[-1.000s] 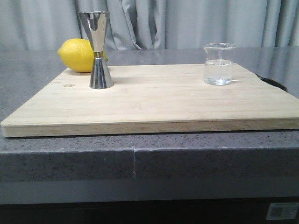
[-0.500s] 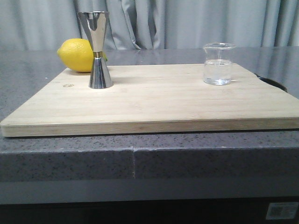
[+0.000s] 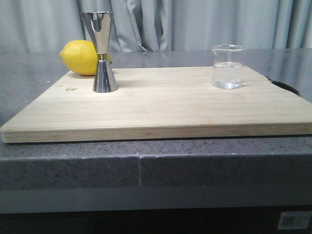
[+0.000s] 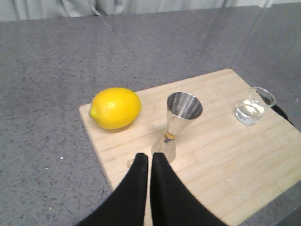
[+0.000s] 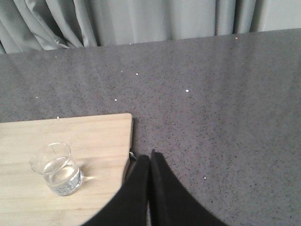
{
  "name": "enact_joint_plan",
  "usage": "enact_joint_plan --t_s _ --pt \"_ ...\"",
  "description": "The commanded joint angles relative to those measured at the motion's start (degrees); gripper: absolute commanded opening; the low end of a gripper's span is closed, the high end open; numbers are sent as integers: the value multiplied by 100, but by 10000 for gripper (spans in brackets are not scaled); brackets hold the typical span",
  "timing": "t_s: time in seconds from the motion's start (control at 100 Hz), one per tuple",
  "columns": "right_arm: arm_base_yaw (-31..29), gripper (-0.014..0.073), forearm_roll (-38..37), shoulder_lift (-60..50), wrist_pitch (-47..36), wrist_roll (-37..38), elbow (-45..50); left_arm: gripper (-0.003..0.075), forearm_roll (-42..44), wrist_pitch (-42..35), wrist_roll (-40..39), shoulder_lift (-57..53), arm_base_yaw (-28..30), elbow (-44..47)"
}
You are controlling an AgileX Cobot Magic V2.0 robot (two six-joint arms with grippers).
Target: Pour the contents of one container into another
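Beaker point(image 5: 57, 168), part-filled and upright on the board point(image 3: 161, 105), stands untouched off to the side of the pressed-together right claw point(image 5: 150, 162), while the jigger point(image 4: 178, 123) waits mouth-up just beyond the pressed-together left claw point(image 4: 150, 161).

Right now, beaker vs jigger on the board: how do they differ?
The beaker is clear glass; the jigger is shiny opaque steel. The beaker is a short straight cylinder; the jigger is taller, hourglass-shaped, with a gold band at its waist. The beaker holds clear liquid; the jigger's top cup looks empty in the left wrist view. Both stand upright on the wooden board, untouched.
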Motion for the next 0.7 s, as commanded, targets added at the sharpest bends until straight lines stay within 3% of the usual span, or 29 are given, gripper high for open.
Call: enact_joint_plan --t_s 0.0,0.21,0.28,0.37,0.44,0.54,0.59,0.69 --pt "18 -65 5 136 -468 -34 -213 -18 -709 -53 520 118 13 -205" --pt "18 -62 5 346 -512 -34 -213 1 -1302 -17 1329 411 13 -205" --pt "18 -61 5 390 -621 -34 -213 61 -1488 29 1579 495 13 -205" --pt "18 -23 5 437 -770 -34 -213 210 -1711 60 1856 600 13 -205" --pt "18 57 5 449 -832 -34 -213 382 -1770 60 2047 679 13 -205" --pt "18 253 5 505 -900 -34 -213 605 -1795 -221 2143 819 13 -205" --pt "18 360 5 549 -938 -34 -213 650 -1898 -546 2143 874 13 -205" --pt "18 517 5 623 -963 -34 -213 648 -2293 -632 2088 971 13 -205"
